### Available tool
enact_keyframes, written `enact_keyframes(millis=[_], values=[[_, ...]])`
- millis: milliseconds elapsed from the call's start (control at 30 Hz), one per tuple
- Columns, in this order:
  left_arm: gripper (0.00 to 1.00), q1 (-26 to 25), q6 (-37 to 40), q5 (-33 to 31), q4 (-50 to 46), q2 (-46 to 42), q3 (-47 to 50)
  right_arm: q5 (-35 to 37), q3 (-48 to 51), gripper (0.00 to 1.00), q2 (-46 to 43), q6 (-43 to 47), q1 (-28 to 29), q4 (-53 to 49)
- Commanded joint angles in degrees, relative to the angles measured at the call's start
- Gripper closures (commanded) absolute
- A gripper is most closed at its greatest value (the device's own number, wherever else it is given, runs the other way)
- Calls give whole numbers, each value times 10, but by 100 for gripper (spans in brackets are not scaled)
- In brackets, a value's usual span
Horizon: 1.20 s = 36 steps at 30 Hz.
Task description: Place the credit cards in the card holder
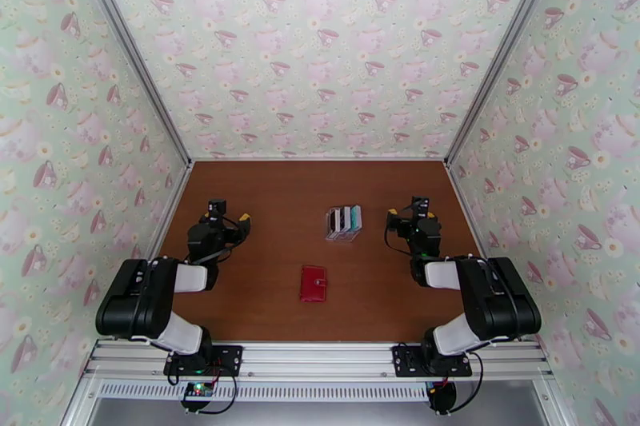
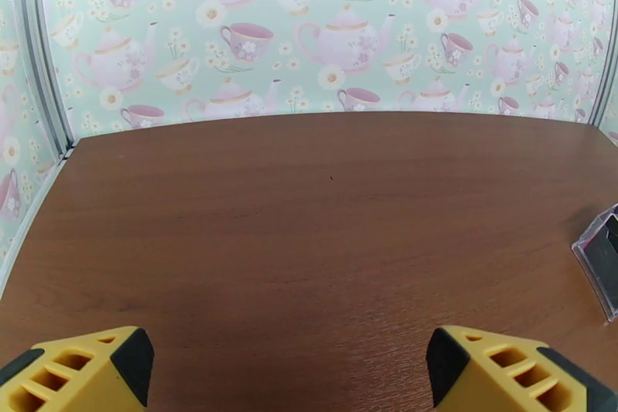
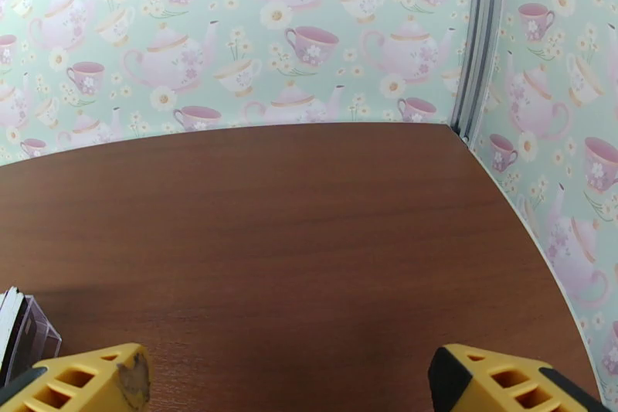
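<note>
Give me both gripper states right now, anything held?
left gripper: open, jaws wide apart, holding nothing.
right gripper: open, jaws wide apart, holding nothing.

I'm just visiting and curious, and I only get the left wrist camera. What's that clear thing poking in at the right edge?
Observer: It's a clear rack, and the credit cards stand side by side in it.
Operator: And the thing they go into?
Observer: The red card holder lies shut on the table. It is nearer the front edge than the rack, about midway across.
Operator: What about the other arm?
Observer: The right gripper is open and holds nothing, just to the right of the rack.
</note>
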State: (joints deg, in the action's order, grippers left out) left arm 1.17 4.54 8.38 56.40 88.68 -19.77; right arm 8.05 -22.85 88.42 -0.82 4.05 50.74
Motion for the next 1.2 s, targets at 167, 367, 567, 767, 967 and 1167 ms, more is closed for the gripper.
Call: enact_keyframes(millis=[167,367,567,767,967,1167], values=[[0,3,2,9,6,7,3,-16,0,0,3,-2,-4,3],[0,4,1,10,6,7,4,-18,-1,0,3,-3,-5,2],[0,16,-6,26,14,8,7,-19,-1,0,3,-2,-5,1],[0,24,-14,40,25,9,10,-19,-2,0,3,-3,-6,1],[0,24,-15,34,29,9,13,-18,0,0,3,-2,-5,3],[0,24,-29,-5,56,-11,35,-15,4,0,0,-3,-5,9]])
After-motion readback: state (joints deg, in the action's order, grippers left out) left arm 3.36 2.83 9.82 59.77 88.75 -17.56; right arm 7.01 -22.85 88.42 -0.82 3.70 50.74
